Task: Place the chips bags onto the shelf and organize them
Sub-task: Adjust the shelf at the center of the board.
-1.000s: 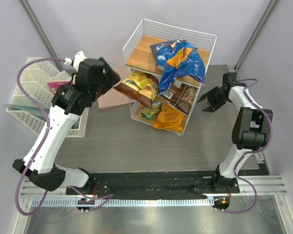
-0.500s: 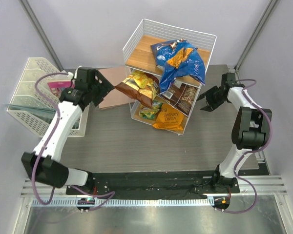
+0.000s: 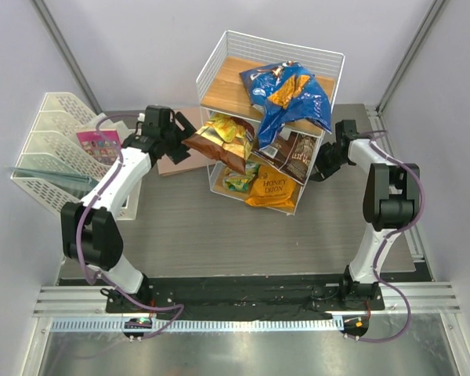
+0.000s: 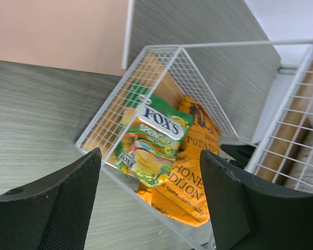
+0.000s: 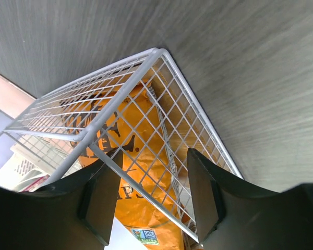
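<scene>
Both arms have closed in on the shelf (image 3: pixel 225 88) over the last second. The left arm, which was raised well off the shelf's left side, now stretches out low, so the left end effector (image 3: pixel 180 131) sits just beside the shelf's left face. The right end effector (image 3: pixel 325 166), which hung a little way off the shelf's right side, is now close against that side. Each is released: in both wrist views the fingers stand apart with nothing between them, only shelf wire and bags beyond.

All 5 chips bags are already on the shelf and have not shifted.
- The blue Doritos bag (image 3: pixel 286 94) lies on the top tier and droops over the shelf's front edge.
- The brown crinkly bag (image 3: pixel 218 141) on the middle tier juts out past the shelf's left side.
- The dark brown Sea Salt bag (image 3: pixel 294 157) leans at the right of the same tier.
- On the bottom tier the green-yellow bag (image 4: pixel 151 140) rests against the orange Honey Dijon bag (image 3: pixel 268 190), which pokes out the front.

Placing looks finished, so what remains is tidying. With one open end effector on each side of the shelf, the likely next step is turning the shelf straight with both.
</scene>
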{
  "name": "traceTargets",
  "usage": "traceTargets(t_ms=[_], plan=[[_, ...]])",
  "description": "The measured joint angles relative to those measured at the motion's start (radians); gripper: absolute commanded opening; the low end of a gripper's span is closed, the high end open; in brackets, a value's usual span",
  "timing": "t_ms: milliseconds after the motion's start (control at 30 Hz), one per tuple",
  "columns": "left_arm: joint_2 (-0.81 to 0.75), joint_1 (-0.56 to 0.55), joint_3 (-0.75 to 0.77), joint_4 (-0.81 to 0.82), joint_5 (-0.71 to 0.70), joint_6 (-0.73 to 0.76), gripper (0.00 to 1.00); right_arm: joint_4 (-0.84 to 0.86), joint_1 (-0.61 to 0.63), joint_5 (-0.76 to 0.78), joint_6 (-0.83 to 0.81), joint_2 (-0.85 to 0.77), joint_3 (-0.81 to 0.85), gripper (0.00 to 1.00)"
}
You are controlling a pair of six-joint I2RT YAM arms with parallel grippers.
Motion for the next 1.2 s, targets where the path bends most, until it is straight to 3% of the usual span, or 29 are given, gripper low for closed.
traceTargets(t_ms=[300,1200], plan=[[0.000,-0.027,-0.097,0.095,0.095,-0.023,0.72,0.003,0.001,-0.010,0.005,0.088,0.110,0.58],[0.000,-0.125,-0.150,0.094,0.096,-0.061,0.73,-0.001,-0.025,-0.039,-0.042,0.225,0.304,0.59]])
